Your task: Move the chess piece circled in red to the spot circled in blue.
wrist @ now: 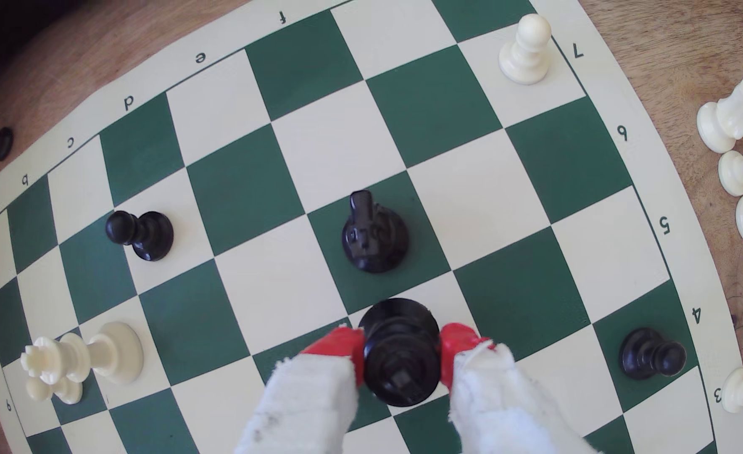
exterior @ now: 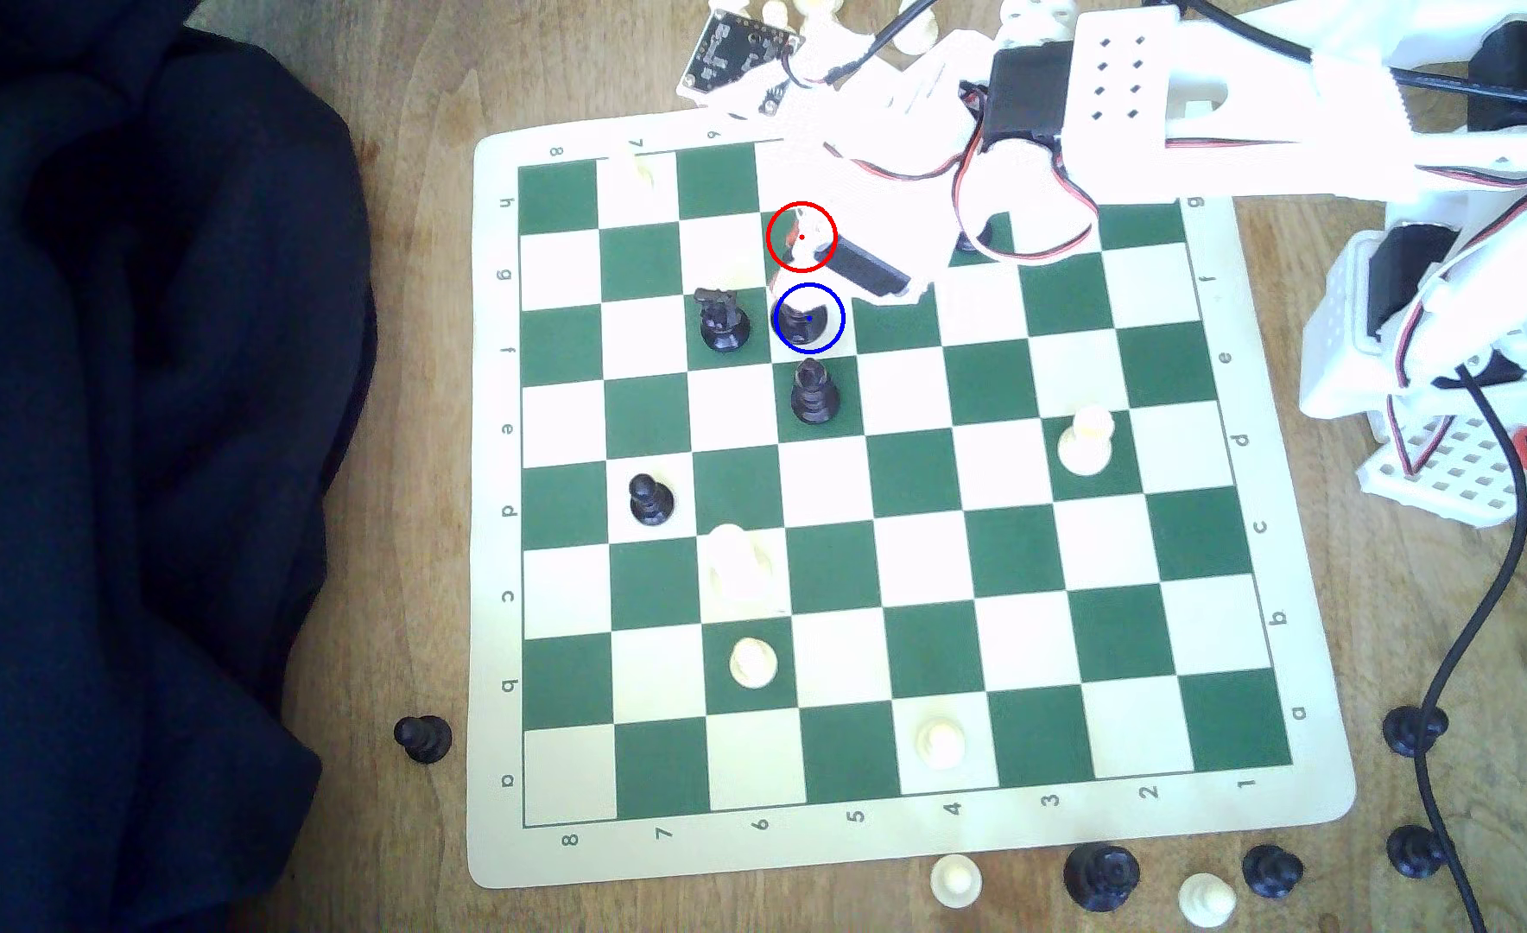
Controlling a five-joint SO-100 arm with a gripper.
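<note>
The pincer (wrist: pixel 401 349) sits clamped on the tall black piece (wrist: pixel 399 353), one red-tipped finger (wrist: pixel 337 345) on each side of its head. In the exterior view the piece (exterior: pixel 801 319) stands inside the blue-ringed white square (exterior: pixel 830 309).

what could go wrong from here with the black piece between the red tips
1. The end effector has its red tips tight against the tall black piece; opening unevenly could tip it on the blue-ringed square.
2. The black knight stands on the next square; a toppling piece or a wide opening might knock it.
3. The other black piece, on the far side, is also near.
</note>
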